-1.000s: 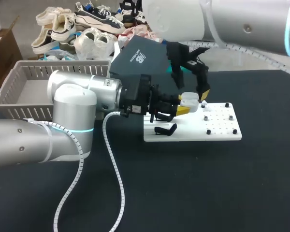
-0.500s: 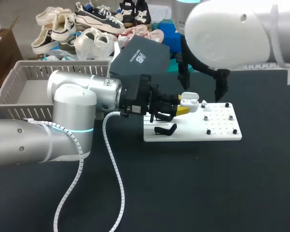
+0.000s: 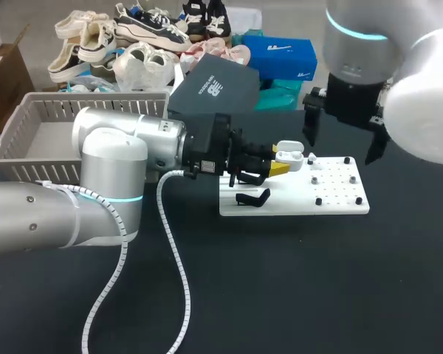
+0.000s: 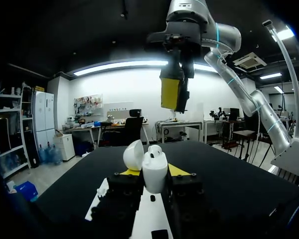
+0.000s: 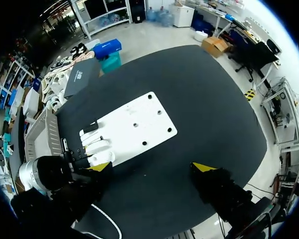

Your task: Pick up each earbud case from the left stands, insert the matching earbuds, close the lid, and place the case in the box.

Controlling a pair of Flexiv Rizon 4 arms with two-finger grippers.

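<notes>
Left wrist view. The left gripper (image 4: 153, 172) sits low and central, its black fingers and yellow tips pressed against both sides of a white earbud case (image 4: 155, 175), which stands upright. The lid (image 4: 134, 155) is swung open to one side. A white base plate (image 4: 145, 225) lies under the fingers on the black table (image 4: 229, 184). Ahead and above, the right arm (image 4: 224, 55) carries the right gripper (image 4: 173, 94), pointing downward, well apart from the case.

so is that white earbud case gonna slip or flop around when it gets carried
The earbud case looks like smooth, rounded hard plastic, so it's probably stiff but a bit slippery in the left gripper. Its lid stands open, so a bump might swing it. It's small, so likely light.
</notes>
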